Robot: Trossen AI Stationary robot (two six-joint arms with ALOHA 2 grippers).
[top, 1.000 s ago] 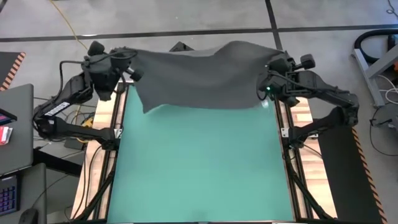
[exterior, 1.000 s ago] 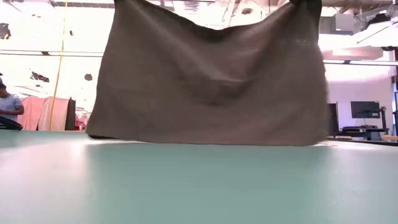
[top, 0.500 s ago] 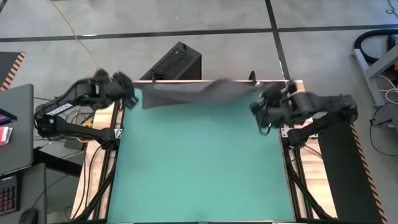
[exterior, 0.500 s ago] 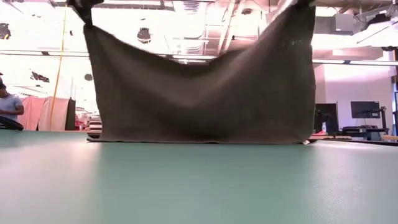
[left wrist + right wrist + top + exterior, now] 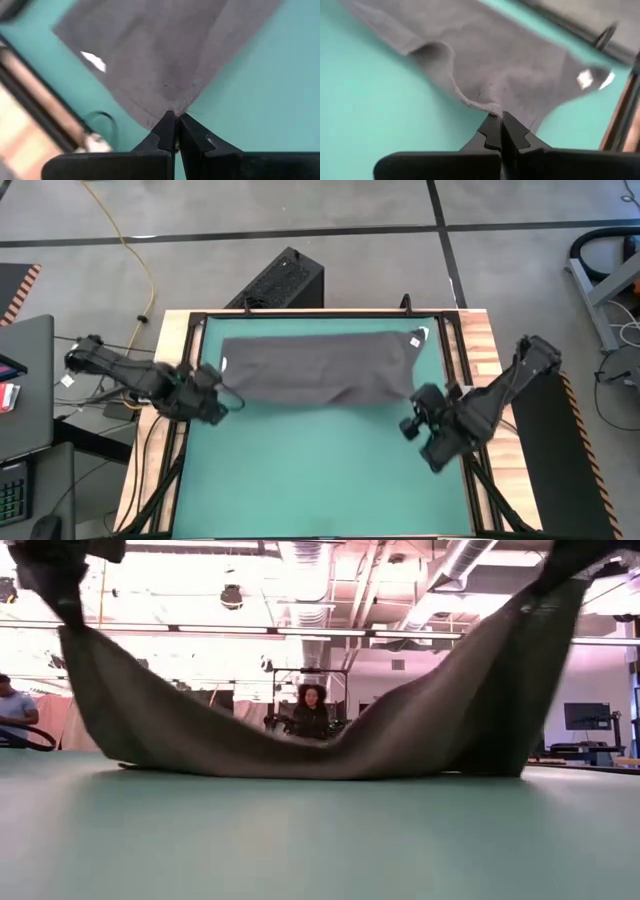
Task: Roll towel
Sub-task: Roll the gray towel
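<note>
High view shows the towel (image 5: pixel 318 368) lying at the far part of the green table (image 5: pixel 320 470). It is a long dark grey strip. Its long way runs from one side of the table to the other, from the left arm's side to the right arm's side. A small white tag (image 5: pixel 417 338) sits at the far corner on the right arm's side.

The left gripper (image 5: pixel 213 402) is at the near corner of the towel on its side. In the left wrist view its two fingers are squeezed tight together on that corner of the cloth (image 5: pixel 172 112). The right gripper (image 5: pixel 418 420) is at the near corner on the other side. In the right wrist view its fingers are also pinched shut on the edge of the towel (image 5: pixel 492 110).

Low view shows both near corners held up off the table. The middle of the towel (image 5: pixel 320 755) sags down and rests on the green top. People can be seen in the room far behind.

The towel reaches from both grippers toward the far edge of the table. Each arm is just as near to its own corner. I think the cloth is being laid flat. Rolling has not started yet. To roll it, the grippers would likely work along the long way.
</note>
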